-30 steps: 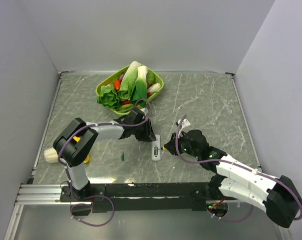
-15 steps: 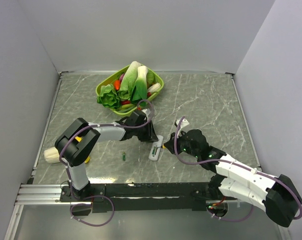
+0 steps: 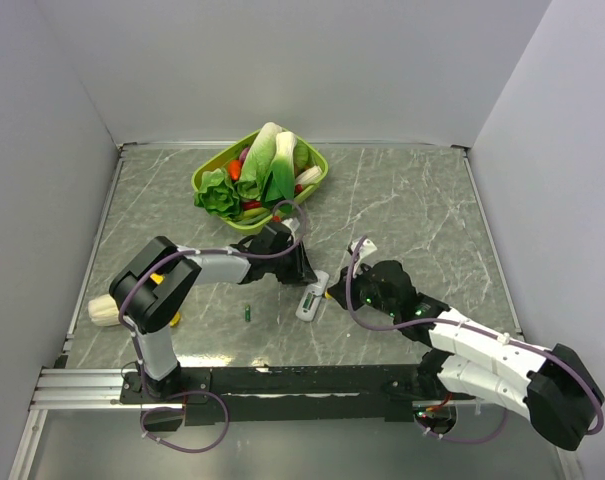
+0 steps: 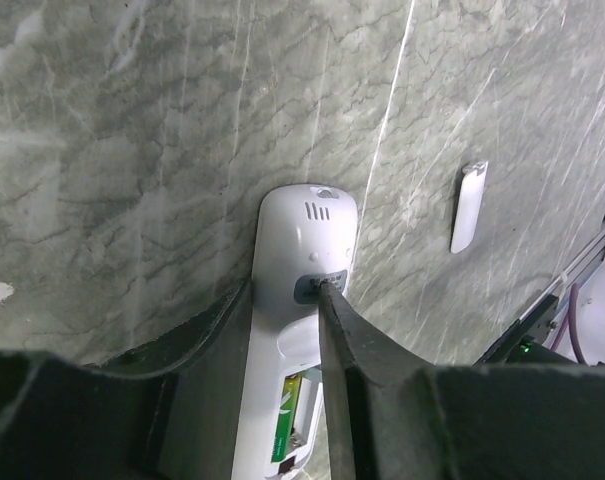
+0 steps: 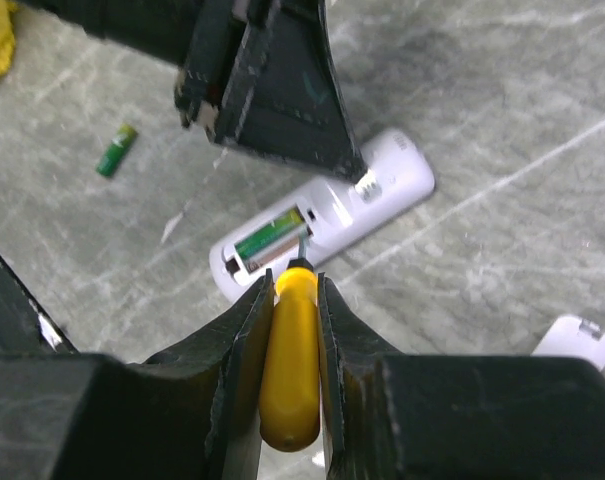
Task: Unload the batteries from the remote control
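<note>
Yellow handle of the screwdriver [image 5: 290, 370] is pinched between the pressed-in fingers of the right pincer [image 5: 294, 285], nearest the arm bases. Its metal tip points into the open compartment of the remote control [image 5: 382, 190], at the green battery [image 5: 267, 240] seated there; contact cannot be confirmed. The remote control lies flat on the grey marble worktop [image 5: 482, 100], compartment face up. A second battery [image 5: 116, 149] lies loose to the left, apart from the remote control. The left pincer [image 4: 287, 285] bears on the remote control's far half: one finger lies along its edge, and the other finger's tip rests on its face. The fingers stand slightly apart; whether they pinch it cannot be told. A white cover strip [image 4: 469, 205] lies beyond. Farthest back stands a green basket [image 3: 319, 163] of vegetables.
</note>
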